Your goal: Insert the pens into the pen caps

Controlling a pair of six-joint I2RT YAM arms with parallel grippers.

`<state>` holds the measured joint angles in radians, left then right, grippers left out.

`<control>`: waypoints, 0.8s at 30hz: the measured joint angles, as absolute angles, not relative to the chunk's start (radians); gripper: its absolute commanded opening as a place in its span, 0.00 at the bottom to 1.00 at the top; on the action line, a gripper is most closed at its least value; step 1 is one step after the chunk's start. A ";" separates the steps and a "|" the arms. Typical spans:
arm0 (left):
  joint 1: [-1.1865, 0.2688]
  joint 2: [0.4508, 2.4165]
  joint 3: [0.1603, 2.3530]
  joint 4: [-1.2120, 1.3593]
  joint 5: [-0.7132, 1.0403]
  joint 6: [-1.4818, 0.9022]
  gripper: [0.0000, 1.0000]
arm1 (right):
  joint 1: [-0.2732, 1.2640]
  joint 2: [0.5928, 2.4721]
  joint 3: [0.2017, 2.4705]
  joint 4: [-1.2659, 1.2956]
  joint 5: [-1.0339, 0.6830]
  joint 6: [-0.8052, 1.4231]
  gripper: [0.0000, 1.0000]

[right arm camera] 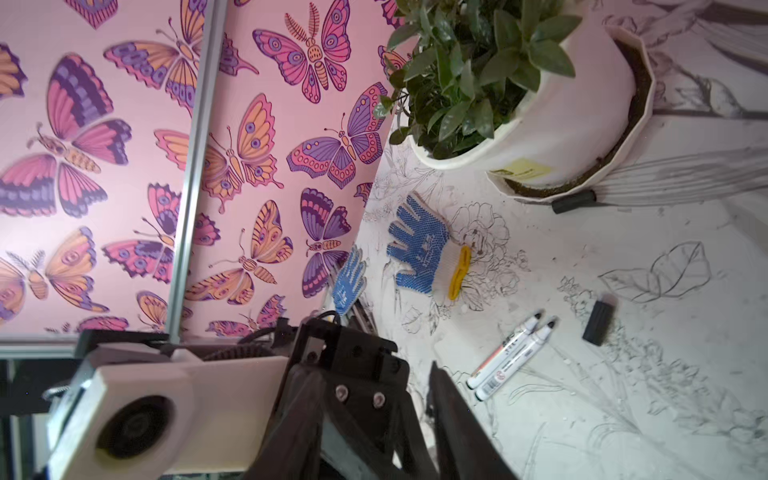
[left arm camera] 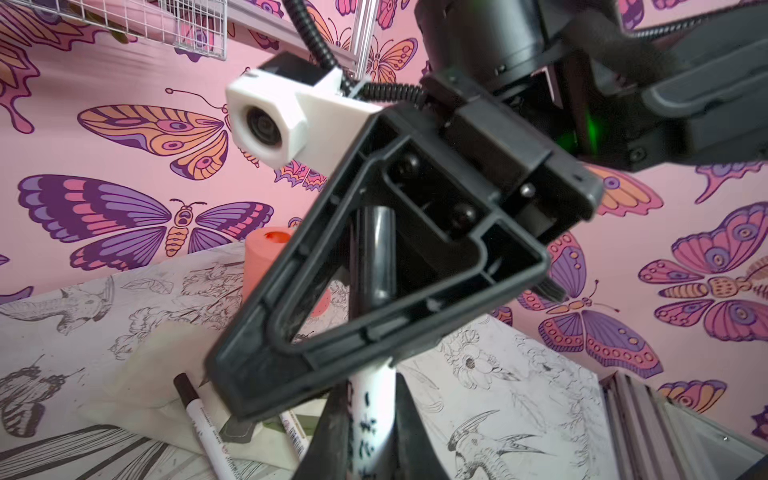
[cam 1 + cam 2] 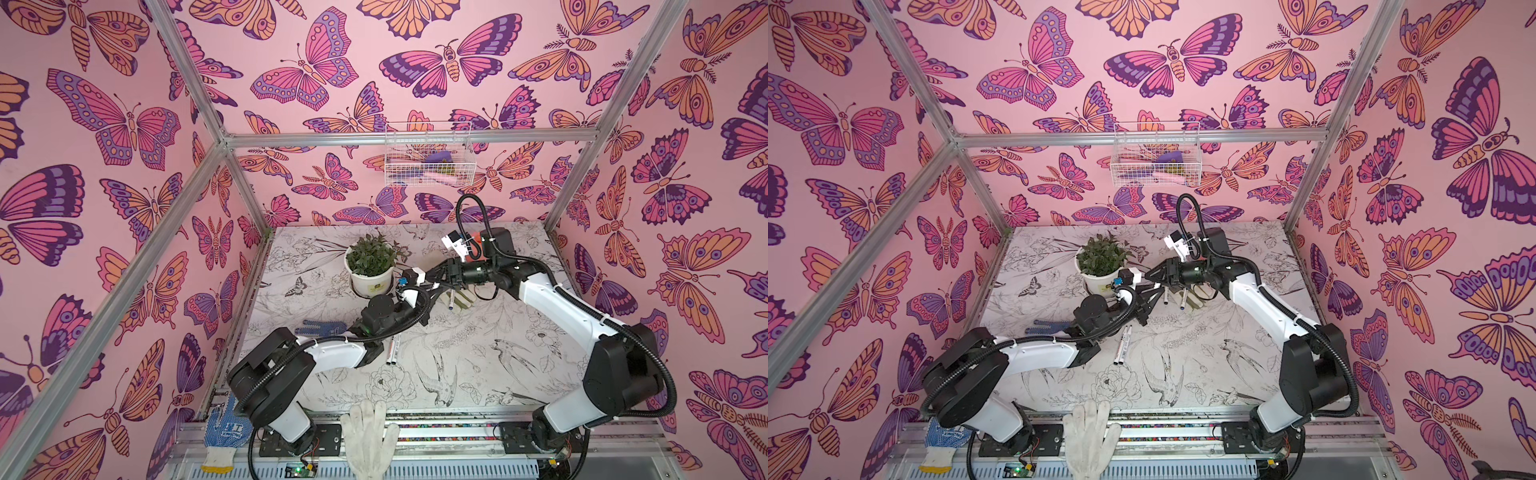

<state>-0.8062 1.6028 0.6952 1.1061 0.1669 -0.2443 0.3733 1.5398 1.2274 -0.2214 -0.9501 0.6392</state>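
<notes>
My left gripper (image 2: 374, 449) is shut on a white pen (image 2: 374, 407) with dark print. A black pen cap (image 2: 378, 253) sits on the pen's far end. My right gripper (image 1: 372, 364) stands open, with its jaws apart on either side of that capped end. In both top views the two grippers (image 3: 430, 289) (image 3: 1152, 276) meet to the right of the plant. Two pens (image 1: 511, 353) (image 3: 392, 349) lie side by side mid-table. Two more pens (image 2: 203, 424) (image 3: 1173, 297) rest on a pale glove. Loose black caps lie on the table (image 1: 598, 322) and by the pot (image 1: 573, 201).
A potted plant (image 3: 371, 266) stands at the back left of the table. A blue dotted glove (image 1: 419, 249) lies beside my left arm. A white glove (image 3: 370, 432) and a blue glove (image 3: 224, 428) hang over the front rail. A wire basket (image 3: 428, 153) hangs on the back wall, and an orange cylinder (image 2: 266, 257) stands behind.
</notes>
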 measured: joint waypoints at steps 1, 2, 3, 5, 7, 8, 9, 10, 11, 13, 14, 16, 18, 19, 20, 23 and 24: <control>-0.807 1.618 0.697 1.132 0.169 -0.253 0.00 | 0.368 1.528 1.227 -0.224 -0.937 0.653 0.54; -0.807 1.634 0.699 1.147 0.168 -0.263 0.00 | 0.360 1.514 1.227 -0.227 -0.921 0.664 0.54; -0.805 1.653 0.702 1.157 0.165 -0.274 0.00 | 0.348 1.494 1.227 -0.229 -0.896 0.675 0.54; -0.804 1.700 0.713 1.168 0.162 -0.292 0.00 | 0.310 1.443 1.227 -0.231 -0.828 0.688 0.54; -0.801 1.759 0.733 1.169 0.157 -0.316 0.00 | 0.262 1.362 1.212 -0.224 -0.720 0.694 0.54; -0.799 1.785 0.745 1.168 0.155 -0.328 0.00 | 0.244 1.319 1.201 -0.221 -0.665 0.694 0.54; -0.798 1.816 0.764 1.163 0.148 -0.344 0.00 | 0.229 1.271 1.189 -0.225 -0.603 0.690 0.54; -0.796 1.840 0.785 1.151 0.142 -0.360 0.00 | 0.224 1.234 1.186 -0.234 -0.554 0.681 0.54; -0.793 1.868 0.815 1.131 0.137 -0.379 0.00 | 0.222 1.200 1.186 -0.242 -0.507 0.670 0.54; -0.785 1.911 0.883 1.063 0.126 -0.418 0.00 | 0.222 1.157 1.187 -0.255 -0.437 0.646 0.53; -0.780 1.932 0.930 1.011 0.118 -0.440 0.00 | 0.222 1.145 1.187 -0.262 -0.410 0.634 0.53; -0.775 1.969 1.017 0.921 0.113 -0.470 0.00 | 0.222 1.142 1.187 -0.281 -0.372 0.618 0.52; -0.770 2.001 1.087 0.857 0.110 -0.497 0.00 | 0.222 1.153 1.187 -0.311 -0.344 0.601 0.52; -0.770 2.015 1.114 0.827 0.107 -0.509 0.00 | 0.222 1.159 1.187 -0.320 -0.337 0.597 0.51; -0.770 2.030 1.142 0.791 0.106 -0.522 0.00 | 0.222 1.165 1.187 -0.331 -0.332 0.593 0.51; -0.770 2.078 1.206 0.703 0.104 -0.559 0.00 | 0.222 1.172 1.187 -0.356 -0.326 0.582 0.51; -0.770 2.093 1.222 0.675 0.104 -0.566 0.00 | 0.222 1.172 1.187 -0.363 -0.326 0.578 0.51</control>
<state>-0.7696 2.0933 1.2224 0.6746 0.1040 -0.5663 0.2222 1.1721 1.1866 -0.3634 -0.3256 0.5781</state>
